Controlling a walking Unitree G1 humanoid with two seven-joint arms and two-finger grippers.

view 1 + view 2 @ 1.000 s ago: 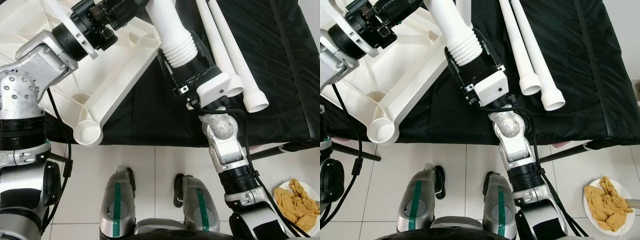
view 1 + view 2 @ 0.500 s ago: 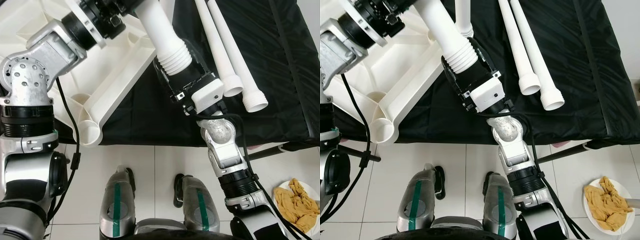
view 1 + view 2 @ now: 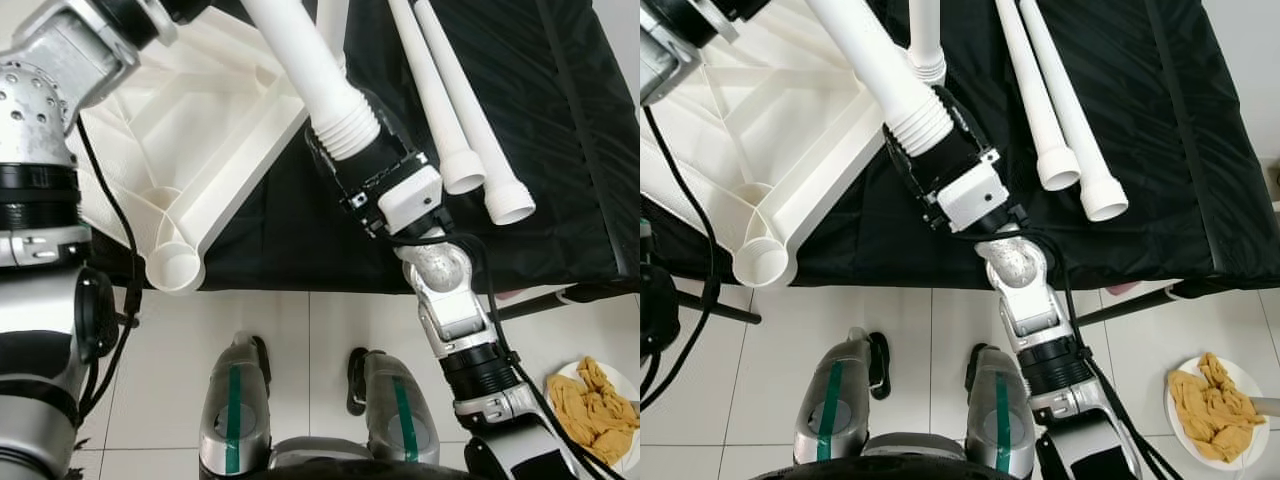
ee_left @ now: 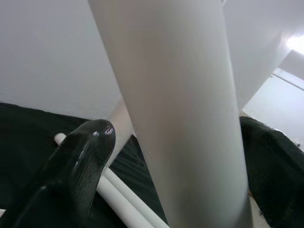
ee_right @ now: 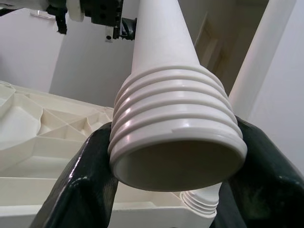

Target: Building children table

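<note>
A white table leg slants up to the left over the black-draped table. My right gripper is shut around its ribbed threaded end, a black finger on each side. My left gripper holds the same leg higher up, with a black finger showing on each side of the shaft. The white tabletop lies upside down at the left, with a round corner socket at its near corner. Another leg stands upright at the tabletop's far edge.
Two loose white legs lie side by side on the black cloth to the right. A plate with a yellow cloth sits on the tiled floor at the lower right. My feet stand close to the table's front edge.
The left arm has risen and swung left, tilting the top of the held leg further left. The right gripper with the threaded end has shifted slightly left.
</note>
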